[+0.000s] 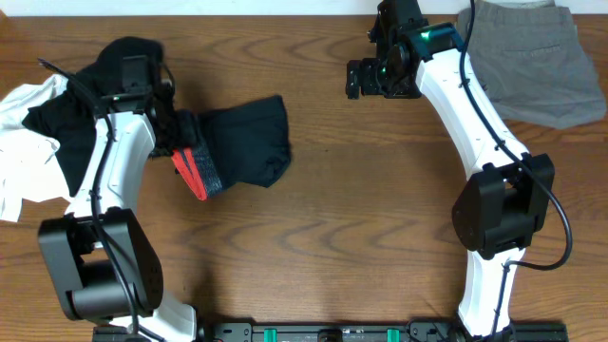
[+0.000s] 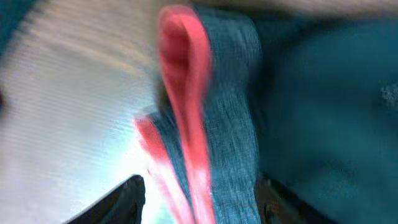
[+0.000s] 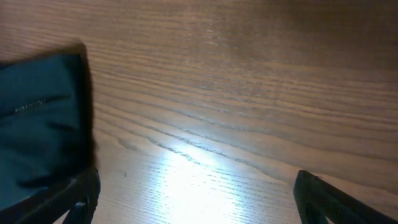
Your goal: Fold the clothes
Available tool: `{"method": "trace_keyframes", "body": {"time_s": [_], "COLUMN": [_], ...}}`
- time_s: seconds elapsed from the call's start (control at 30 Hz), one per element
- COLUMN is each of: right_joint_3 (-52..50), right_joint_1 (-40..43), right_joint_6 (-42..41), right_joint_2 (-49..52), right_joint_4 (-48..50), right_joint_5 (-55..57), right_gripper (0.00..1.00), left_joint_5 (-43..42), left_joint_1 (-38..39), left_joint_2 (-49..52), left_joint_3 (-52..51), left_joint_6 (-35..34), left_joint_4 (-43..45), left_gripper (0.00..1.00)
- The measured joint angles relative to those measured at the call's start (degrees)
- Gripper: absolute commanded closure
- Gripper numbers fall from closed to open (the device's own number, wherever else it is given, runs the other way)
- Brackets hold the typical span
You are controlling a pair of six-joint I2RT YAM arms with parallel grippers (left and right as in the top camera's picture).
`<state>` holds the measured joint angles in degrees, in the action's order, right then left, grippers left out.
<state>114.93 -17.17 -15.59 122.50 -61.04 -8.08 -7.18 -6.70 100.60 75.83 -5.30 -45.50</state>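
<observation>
From overhead, the trousers (image 1: pixel 249 142) are seen bunched in a rough fold on the table (image 1: pixel 361 218), just beside the left pincer (image 1: pixel 183 133) on its inner side, with the waistband (image 1: pixel 198 173) directly below its tip. A white T-shirt (image 1: pixel 21 152) and a black garment (image 1: pixel 52 142) are heaped on that pincer's outer side. The right pincer (image 1: pixel 366 79) hangs well apart from the trousers, with grey shorts (image 1: pixel 532 57) behind it. In the left wrist view, the coral and grey waistband is found between the fingers (image 2: pixel 127 196), which stand apart around it rather than pinched on it. Bare table can be seen beside one finger. The step in hand is judged to be the reaching down to grasp the waistband end. It would be done well if the jaws were lowered around the band and closed firmly on it, so that the cloth is held when the pincer is drawn up. In the right wrist view, the fingers (image 3: pixel 323 196) are spread wide with only table between them. Dark cloth, probably the trousers, lies ahead to one side, where its edge could be steadied if needed.
</observation>
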Motion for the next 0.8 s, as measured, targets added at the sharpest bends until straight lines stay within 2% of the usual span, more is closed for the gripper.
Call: {"method": "trace_keyframes", "body": {"time_s": [0.17,0.43,0.8], "right_joint_3": [0.0,0.0,0.0], "right_joint_1": [0.0,0.0,0.0], "right_joint_6": [0.2,0.4,1.2], "right_joint_2": [0.0,0.0,0.0], "right_joint_4": [0.2,0.2,0.1], "right_joint_5": [0.0,0.0,0.0], "right_gripper": [0.02,0.01,0.01], "left_joint_5": [-3.8,0.4,1.6], "left_joint_1": [0.0,0.0,0.0], "left_joint_2": [-0.6,-0.6,1.3], "left_joint_3": [-0.9,-3.1,-3.1], "left_joint_6": [0.2,-0.8,-2.7], "left_joint_4": [-4.0,0.9,5.4], "left_gripper": [0.47,0.48,0.5]}}
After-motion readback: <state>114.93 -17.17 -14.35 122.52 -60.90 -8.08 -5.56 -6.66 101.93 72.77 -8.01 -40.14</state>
